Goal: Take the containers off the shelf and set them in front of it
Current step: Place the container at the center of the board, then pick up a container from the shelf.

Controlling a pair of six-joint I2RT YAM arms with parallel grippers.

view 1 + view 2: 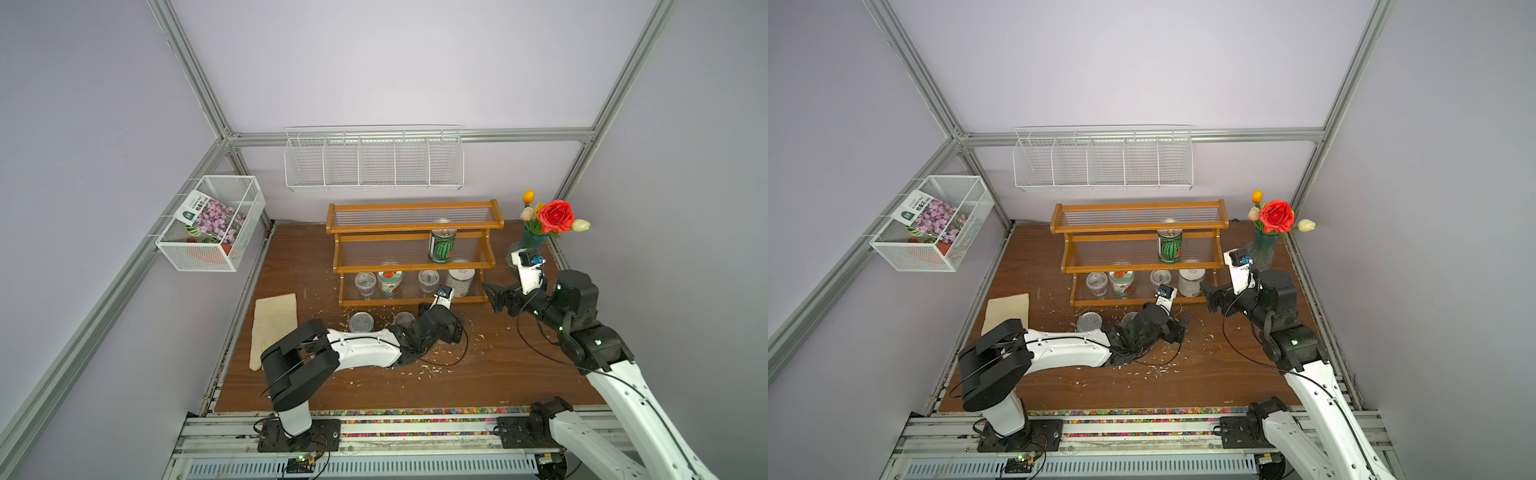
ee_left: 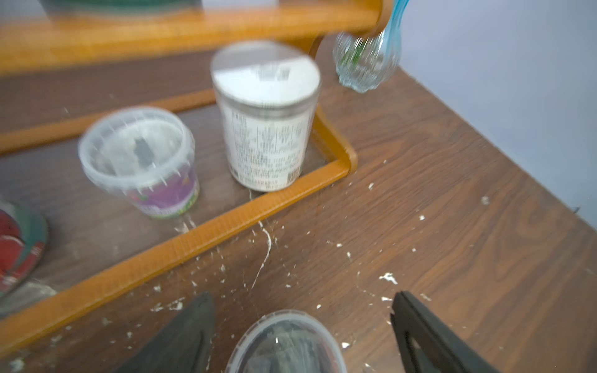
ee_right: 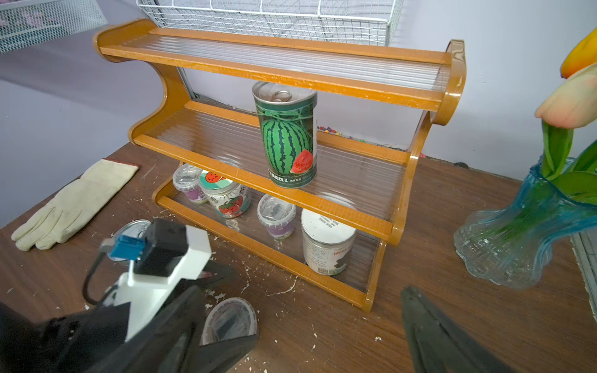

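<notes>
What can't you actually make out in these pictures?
- Silver-topped tin: label unseen in both top views, shown only from above.
- Clear cup beside it: mostly hidden by the left arm in a top view; cut off by the picture's edge in the left wrist view.
- White tin: print too blurred to read, left wrist view.
- Mesh basket: flower packet covers much beneath, top views.

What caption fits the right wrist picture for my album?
Watermelon tin stands alone on the shelf's middle tier; white tin, tomato tub and two cups wait below.

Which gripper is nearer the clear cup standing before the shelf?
Left gripper: its open jaws flank the clear cup. Right gripper hangs open off the shelf's end, farther away.
</notes>
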